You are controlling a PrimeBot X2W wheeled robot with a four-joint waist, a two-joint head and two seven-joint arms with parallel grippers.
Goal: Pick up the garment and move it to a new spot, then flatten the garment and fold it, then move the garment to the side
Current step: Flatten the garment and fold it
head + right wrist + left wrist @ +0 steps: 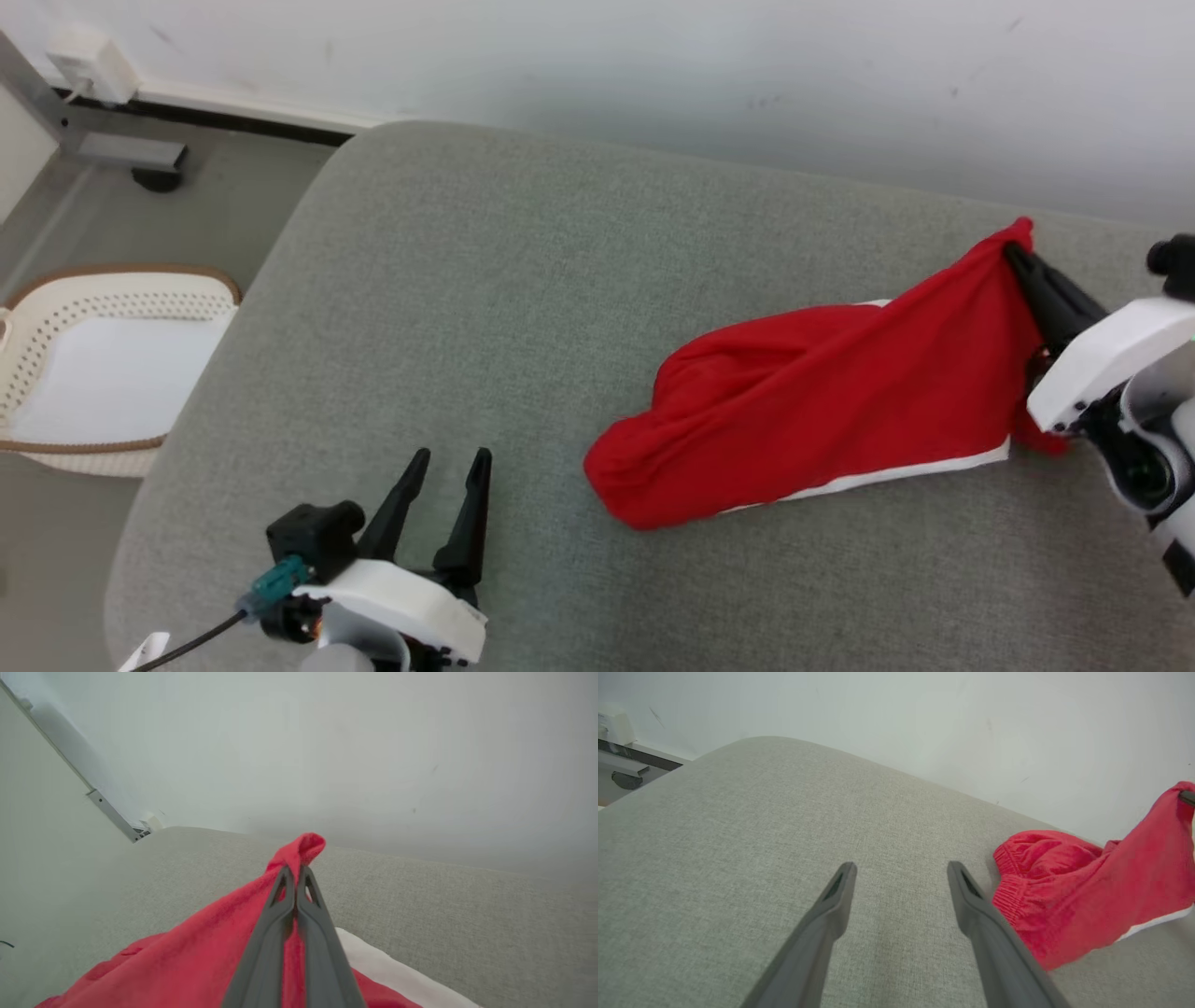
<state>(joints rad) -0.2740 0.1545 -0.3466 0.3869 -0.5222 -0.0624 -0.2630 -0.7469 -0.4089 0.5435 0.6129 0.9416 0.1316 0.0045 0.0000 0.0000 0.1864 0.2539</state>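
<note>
A: Red cloth is clamped between the 2 fingers [275, 914] of the right gripper [295, 870], which is shut on 1 raised corner of the garment [822, 401]. The rest is bunched on the grey cushion [523, 280], right of centre.

B: Left gripper [451, 455]?

A: Spread wide, nothing held. It is parked low near the cushion's front edge, apart from the garment.

B: Step?

A: Judged as step 1, pick-up. The grasp is made and the lift barely begun; flattening and folding are not yet started. Next, the corner is to be released by the right gripper. A thin pinch is relied on.

B: View differences?

A: The pinch itself, with a fold poking past the tips, is given by the right wrist view. A gathered elastic waistband [1013, 891] at the low end is resolved in the left wrist view. The overall layout and a basket [121, 275] on the floor at left are added by the head view.
</note>
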